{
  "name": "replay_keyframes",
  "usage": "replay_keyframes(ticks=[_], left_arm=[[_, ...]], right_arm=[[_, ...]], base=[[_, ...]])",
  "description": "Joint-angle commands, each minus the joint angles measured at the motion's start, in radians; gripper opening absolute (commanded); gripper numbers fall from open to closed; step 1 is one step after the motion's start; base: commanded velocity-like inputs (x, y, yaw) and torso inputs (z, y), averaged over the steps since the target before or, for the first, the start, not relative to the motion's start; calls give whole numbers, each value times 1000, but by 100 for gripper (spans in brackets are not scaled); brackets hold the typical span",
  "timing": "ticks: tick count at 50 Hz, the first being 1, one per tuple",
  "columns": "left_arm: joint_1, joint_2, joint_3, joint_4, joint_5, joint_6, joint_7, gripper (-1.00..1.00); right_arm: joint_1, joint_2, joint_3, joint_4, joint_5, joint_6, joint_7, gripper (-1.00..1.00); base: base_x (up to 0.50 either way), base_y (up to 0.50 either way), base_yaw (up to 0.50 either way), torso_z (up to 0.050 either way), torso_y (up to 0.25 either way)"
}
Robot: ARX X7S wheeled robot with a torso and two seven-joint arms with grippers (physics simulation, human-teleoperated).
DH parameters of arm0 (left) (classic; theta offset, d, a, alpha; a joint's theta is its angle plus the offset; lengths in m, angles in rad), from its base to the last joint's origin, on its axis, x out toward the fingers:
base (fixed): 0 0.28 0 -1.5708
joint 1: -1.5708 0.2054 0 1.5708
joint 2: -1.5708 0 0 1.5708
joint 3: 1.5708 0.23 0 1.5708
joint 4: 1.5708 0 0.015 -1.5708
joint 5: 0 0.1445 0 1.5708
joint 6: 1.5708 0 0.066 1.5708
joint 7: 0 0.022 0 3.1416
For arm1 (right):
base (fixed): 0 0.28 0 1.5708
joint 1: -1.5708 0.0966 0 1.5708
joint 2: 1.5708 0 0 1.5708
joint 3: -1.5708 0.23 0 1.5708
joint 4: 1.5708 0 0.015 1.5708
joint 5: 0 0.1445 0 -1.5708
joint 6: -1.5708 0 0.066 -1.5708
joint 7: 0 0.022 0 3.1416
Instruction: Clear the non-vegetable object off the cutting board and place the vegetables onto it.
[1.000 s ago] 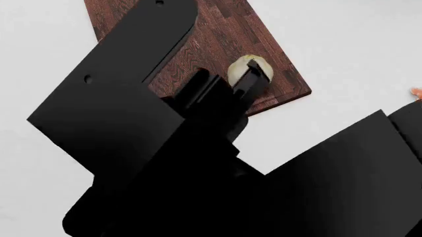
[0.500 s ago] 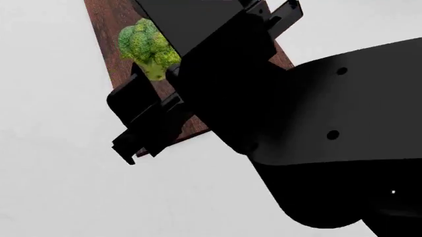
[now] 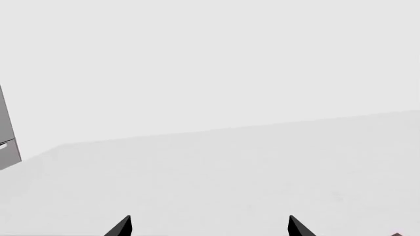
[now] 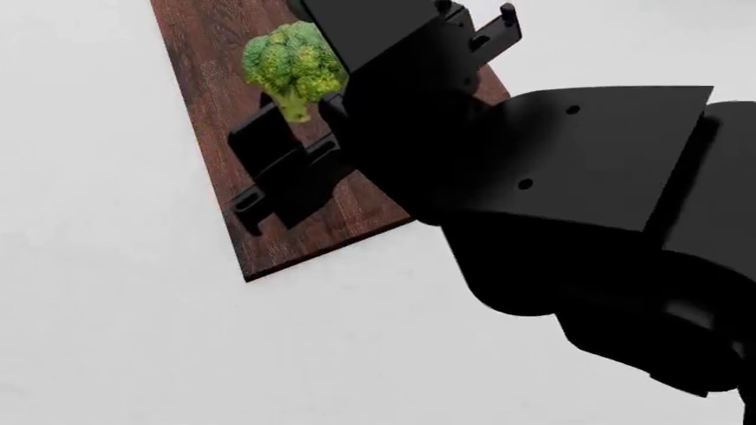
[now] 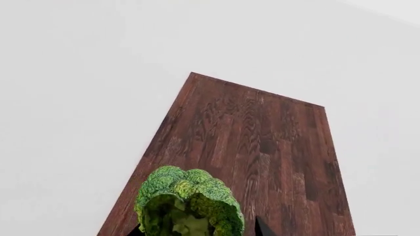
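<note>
The cutting board point(image 4: 207, 80) lies at the upper left of the head view. My right gripper point(image 4: 296, 119) is shut on the stalk of the yellow-green bumpy vegetable point(image 4: 293, 64) and holds it over the board's middle. In the right wrist view the vegetable point(image 5: 189, 196) sits between the fingertips of the right gripper point(image 5: 196, 231), with bare board point(image 5: 262, 137) beyond it. My left gripper point(image 3: 208, 228) is open and empty over white table. The pale bulb and the shrimp are hidden or out of view.
White table point(image 4: 106, 336) surrounds the board. My right arm point(image 4: 567, 195) covers the board's right part and the table's right side. A grey panel edge point(image 3: 7, 132) shows in the left wrist view. The table's far edge point(image 3: 262, 127) meets a white wall.
A second ago my left gripper was at the pale bulb on the board. Since half a second ago, the right gripper has carried the green vegetable further in over the board.
</note>
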Motion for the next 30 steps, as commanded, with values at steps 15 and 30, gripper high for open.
replay_keyframes(ticks=[15,30], left_arm=[[15,-13,-14,3,-9,4,-3,100],[10,-16,-17,14,-18,-8,-9,100]], right_arm=[[-10,-38,-25,73,-101,-20,-50,100],[95,8,75,-74,72,53,95,100]], base=[[0,0,0,0,0],[0,0,0,0,0]])
